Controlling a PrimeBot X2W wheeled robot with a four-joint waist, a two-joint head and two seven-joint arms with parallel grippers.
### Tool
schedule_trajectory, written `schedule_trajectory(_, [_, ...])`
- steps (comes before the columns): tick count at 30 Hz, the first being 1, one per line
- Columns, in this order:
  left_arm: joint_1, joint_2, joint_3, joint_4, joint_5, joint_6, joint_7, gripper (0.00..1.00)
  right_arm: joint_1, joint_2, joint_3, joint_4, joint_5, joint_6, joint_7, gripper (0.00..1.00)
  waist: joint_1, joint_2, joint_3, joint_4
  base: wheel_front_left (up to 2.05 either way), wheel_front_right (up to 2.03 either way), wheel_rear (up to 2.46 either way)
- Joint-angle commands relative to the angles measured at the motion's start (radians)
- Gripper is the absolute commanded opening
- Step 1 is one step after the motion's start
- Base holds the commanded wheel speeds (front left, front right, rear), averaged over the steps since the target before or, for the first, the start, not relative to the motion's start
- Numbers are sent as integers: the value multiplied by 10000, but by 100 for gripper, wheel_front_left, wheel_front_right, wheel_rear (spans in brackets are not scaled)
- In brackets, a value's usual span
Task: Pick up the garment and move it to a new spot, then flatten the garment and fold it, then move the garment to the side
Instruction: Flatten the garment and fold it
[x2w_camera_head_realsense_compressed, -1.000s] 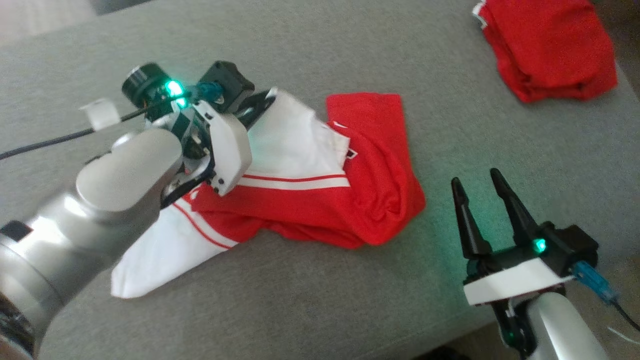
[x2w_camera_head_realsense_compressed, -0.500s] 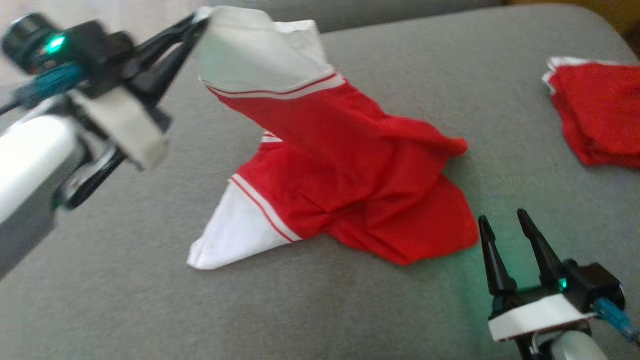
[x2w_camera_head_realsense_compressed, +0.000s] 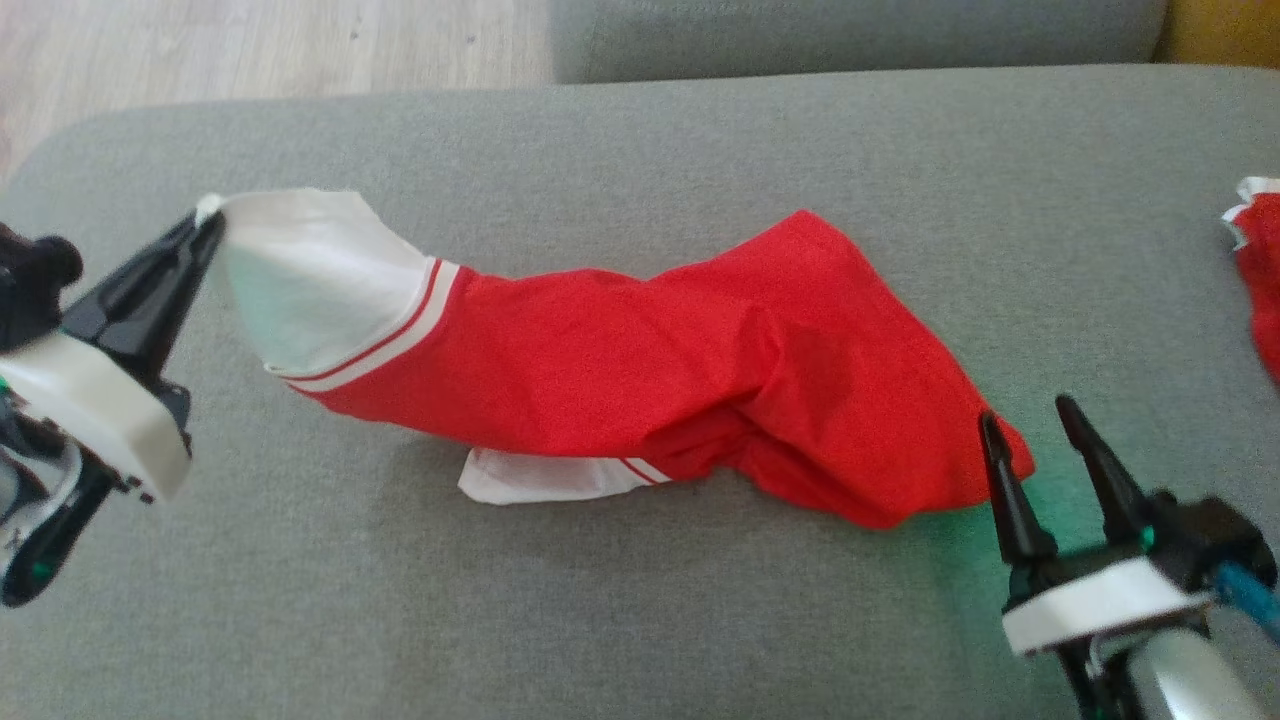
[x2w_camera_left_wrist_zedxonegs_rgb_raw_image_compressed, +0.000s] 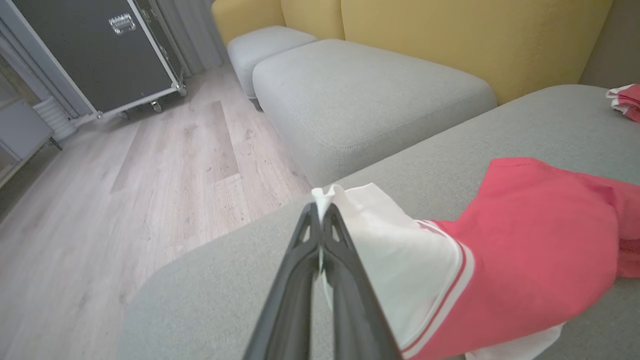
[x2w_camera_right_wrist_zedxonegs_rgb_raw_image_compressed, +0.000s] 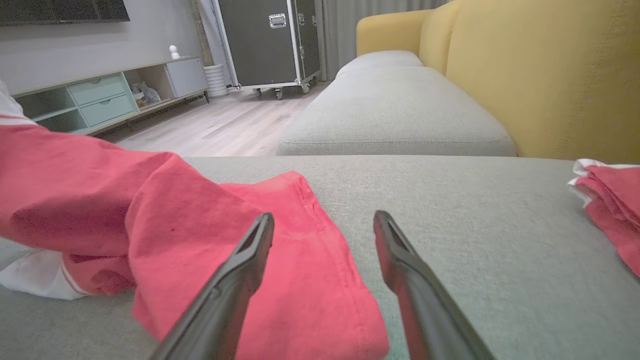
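The garment (x2w_camera_head_realsense_compressed: 640, 370) is red with white sleeves and red-white trim, stretched across the grey cushion (x2w_camera_head_realsense_compressed: 640, 130). My left gripper (x2w_camera_head_realsense_compressed: 208, 222) is shut on the tip of its white sleeve, holding that end raised at the left; the wrist view shows the white cloth (x2w_camera_left_wrist_zedxonegs_rgb_raw_image_compressed: 380, 235) pinched between the closed fingers (x2w_camera_left_wrist_zedxonegs_rgb_raw_image_compressed: 320, 240). The garment's red body (x2w_camera_right_wrist_zedxonegs_rgb_raw_image_compressed: 200, 225) rests on the cushion at the right. My right gripper (x2w_camera_head_realsense_compressed: 1030, 412) stands open at the garment's right hem, its left finger (x2w_camera_right_wrist_zedxonegs_rgb_raw_image_compressed: 235, 270) over the red cloth, nothing between its fingers.
A second red cloth pile (x2w_camera_head_realsense_compressed: 1258, 270) lies at the cushion's far right edge (x2w_camera_right_wrist_zedxonegs_rgb_raw_image_compressed: 610, 200). Another grey cushion (x2w_camera_left_wrist_zedxonegs_rgb_raw_image_compressed: 360, 95) and a yellow sofa back (x2w_camera_right_wrist_zedxonegs_rgb_raw_image_compressed: 540, 70) stand beyond. Wooden floor (x2w_camera_left_wrist_zedxonegs_rgb_raw_image_compressed: 125, 190) drops off to the left, with a black wheeled case (x2w_camera_left_wrist_zedxonegs_rgb_raw_image_compressed: 100, 45).
My left gripper has pulled the white sleeve up and out to the left, stretching the garment long across the cushion. The head camera has shifted. The right gripper stays open by the hem.
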Motion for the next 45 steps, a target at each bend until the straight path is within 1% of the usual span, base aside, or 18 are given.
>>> schedule_trajectory(1, [-251,357,609,-39,-142,121,-222,0,-896,-515,507,113,309,-7,-65,100,-1,-1,228,148,0,0,0])
schedule_trajectory(4, [-193,254,592,39,-128,121,-361,0,-1989,-1154,1196,1151,766,-7,-65,100,-1,-1,427,255,0,0,0])
schedule_trajectory(5, [-193,254,592,39,-128,121,-361,0,-1989,-1154,1196,1151,766,-7,-65,100,-1,-1,427,255,0,0,0])
schedule_trajectory(7, [-231,159,589,82,-98,94,-387,0,-2976,-1530,1783,1959,1127,-7,117,100,-1,-1,572,344,0,0,0])
schedule_trajectory(10, [-374,-74,554,136,1,8,-338,0,-4488,-1914,2917,2954,2002,-7,981,100,-1,-1,800,548,0,0,0])
schedule_trajectory(14, [-662,-568,470,296,199,-170,-243,0,-6092,-2275,4219,3876,3498,-7,2054,100,-1,-1,1107,945,0,0,0])
schedule_trajectory(17, [-887,-998,393,522,333,-351,-191,0,-6822,-2520,5088,4404,4409,-7,2774,100,-1,-1,1282,1227,0,0,0])
schedule_trajectory(20, [-1097,-1396,328,803,458,-522,-183,0,-7305,-2787,5802,4847,4974,-7,3035,100,-1,-1,1435,1464,0,0,0])
schedule_trajectory(24, [-1291,-1794,269,1172,540,-730,-211,0,-7654,-2954,6604,5194,5763,-7,3331,100,-1,-1,1577,1654,0,0,0])
schedule_trajectory(25, [-1315,-1860,257,1258,553,-766,-226,0,-7736,-3015,6786,5213,5908,-7,3310,83,-1,-1,1596,1670,0,0,0])
schedule_trajectory(26, [-1333,-1914,248,1339,564,-796,-246,0,-7827,-3080,7005,5176,5984,-7,3212,18,-1,-1,1614,1676,0,0,0])
schedule_trajectory(27, [-1342,-1955,240,1416,572,-822,-269,0,-7913,-3142,7201,5139,6085,-7,3090,0,-1,-1,1625,1665,0,0,0])
schedule_trajectory(32, [-1387,-1985,260,1761,735,-872,-545,0,-8487,-3424,7861,5176,6391,-7,2174,0,-1,-1,1498,1332,0,0,0])
schedule_trajectory(36, [-1672,-2071,421,2001,1141,-805,-1078,0,-9061,-3817,8136,5234,6605,-7,1326,0,-1,-1,1229,908,0,0,0])
schedule_trajectory(42, [-2433,-2334,752,2326,1908,-689,-1977,0,-10164,-4696,8213,5215,6791,-7,341,0,-1,-1,811,209,0,0,0])
schedule_trajectory(45, [-2681,-2509,875,2370,2102,-703,-2261,0,-10713,-5094,7908,5264,6608,-7,22,0,-1,-1,653,-86,0,0,0])
